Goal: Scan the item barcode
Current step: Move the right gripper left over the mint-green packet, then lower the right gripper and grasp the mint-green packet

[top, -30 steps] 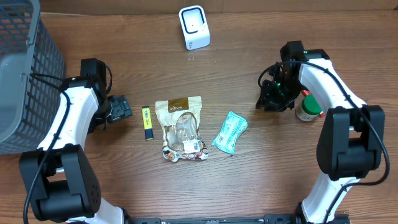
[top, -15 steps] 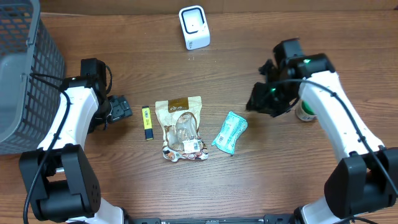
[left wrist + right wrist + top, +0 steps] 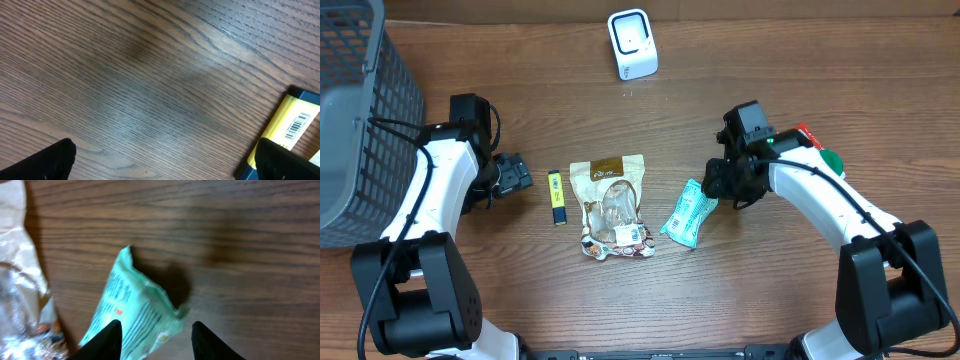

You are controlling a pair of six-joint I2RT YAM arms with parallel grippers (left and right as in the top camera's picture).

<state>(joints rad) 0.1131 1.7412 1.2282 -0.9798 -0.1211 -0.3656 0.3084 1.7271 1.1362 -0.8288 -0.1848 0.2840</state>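
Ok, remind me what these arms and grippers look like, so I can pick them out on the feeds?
The left arm and right arm have white tubular links with black joints. Thin black cables run along them. The left gripper and right gripper are black; in the wrist views their fingers show as plain dark rounded tips, no markings visible.

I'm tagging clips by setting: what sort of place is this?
Probably a mock shop checkout set up on a wooden table: a white barcode scanner, a grey mesh basket, a teal packet and a snack bag.
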